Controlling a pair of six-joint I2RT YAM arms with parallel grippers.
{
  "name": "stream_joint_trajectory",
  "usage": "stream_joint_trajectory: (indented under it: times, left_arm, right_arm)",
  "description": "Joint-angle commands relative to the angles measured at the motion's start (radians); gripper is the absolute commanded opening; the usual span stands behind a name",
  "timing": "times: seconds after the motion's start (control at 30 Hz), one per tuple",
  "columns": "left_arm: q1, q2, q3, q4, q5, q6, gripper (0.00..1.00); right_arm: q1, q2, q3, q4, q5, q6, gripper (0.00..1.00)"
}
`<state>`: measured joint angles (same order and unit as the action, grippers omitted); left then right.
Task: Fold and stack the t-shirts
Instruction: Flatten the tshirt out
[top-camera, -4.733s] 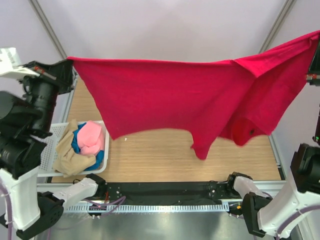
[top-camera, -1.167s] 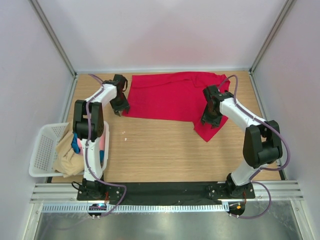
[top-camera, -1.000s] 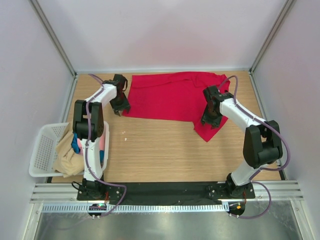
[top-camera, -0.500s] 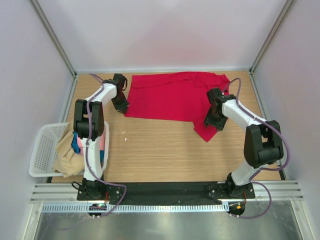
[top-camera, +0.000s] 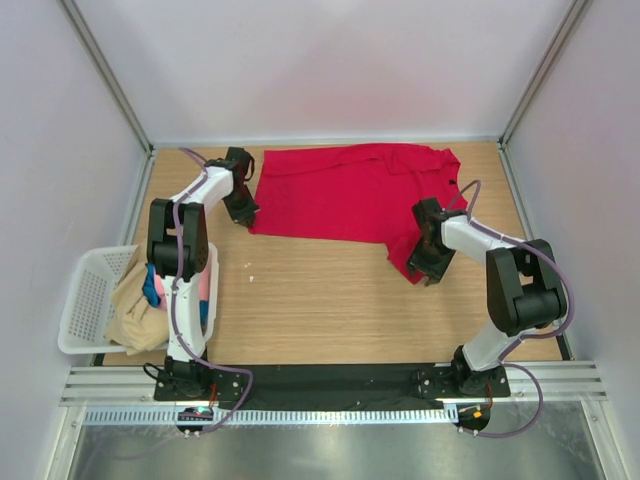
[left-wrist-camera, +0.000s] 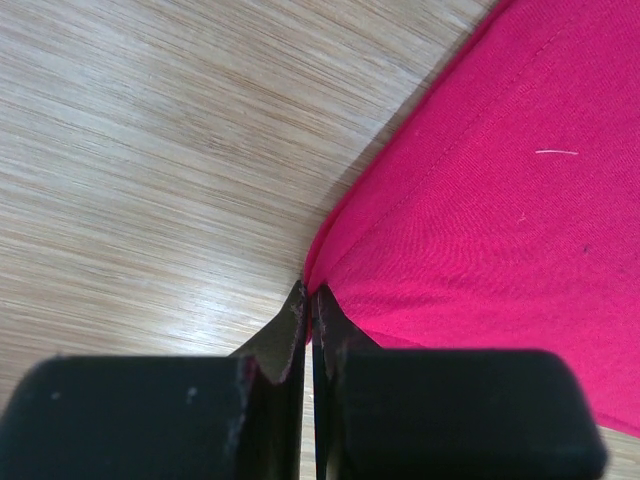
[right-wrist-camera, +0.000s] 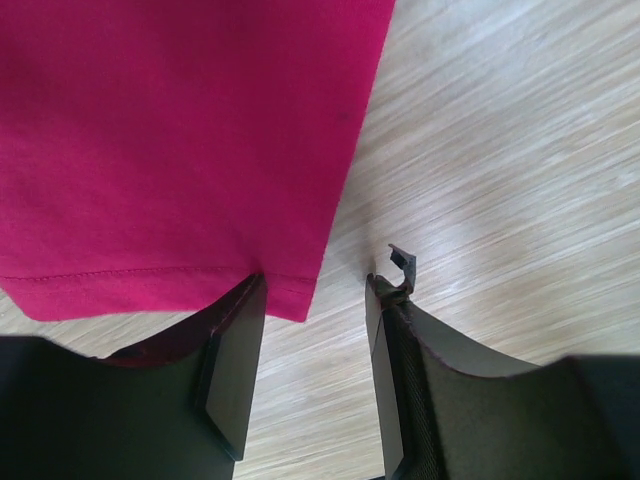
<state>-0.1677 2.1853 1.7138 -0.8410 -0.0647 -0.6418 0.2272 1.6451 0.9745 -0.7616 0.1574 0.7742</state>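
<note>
Your red t-shirt lies spread flat on the far half of the table, body wide across and one short sleeve running down toward the near right.

Your left gripper sits at the shirt's near-left corner. In the left wrist view its two fingers are pressed together with no gap, and the shirt's hemmed edge runs right into the tips of the left gripper, where the cloth lifts in a small fold: it is clenched on that corner. Ahead of the tips and to their right is red cloth; to their left is bare wood.

Your right gripper is at the tip of the sleeve. In the right wrist view its fingers stand apart around the gap of the right gripper, holding nothing. The stitched corner of the sleeve reaches just into the gap between them. One finger lies against the cloth's edge and the other rests over bare table, clear of the cloth. The rest of the sleeve spreads ahead of the fingers and off to that first finger's side.

Well behind and outside your left gripper, at the table's near-left edge, a white mesh basket holds a heap of other t-shirts. Beige shows most, with pink and blue beside the left arm, which crosses over the basket.
</note>
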Motion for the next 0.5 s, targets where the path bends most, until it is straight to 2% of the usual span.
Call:
stream_joint_trajectory:
  times: [0.0,0.17,0.27,0.4,0.47]
  left_arm:
    - [0.007,-0.024,-0.010,0.010,0.022,0.018,0.00]
    - [0.007,-0.025,-0.008,0.006,0.025,0.016,0.00]
    - [0.007,-0.030,-0.010,0.010,0.025,0.014,0.00]
    - [0.007,-0.038,-0.014,0.008,0.025,0.013,0.00]
    - [0.007,-0.039,-0.016,0.008,0.023,0.013,0.00]
  right_arm:
    - [0.000,-0.010,-0.036,0.093,-0.022,0.059,0.50]
    - [-0.002,0.010,-0.059,0.137,-0.024,0.082,0.48]
    - [-0.005,0.012,-0.083,0.151,-0.018,0.106,0.41]
    - [-0.011,-0.008,-0.115,0.173,-0.007,0.151,0.26]
    - [-0.020,-0.033,-0.126,0.179,0.008,0.172,0.12]
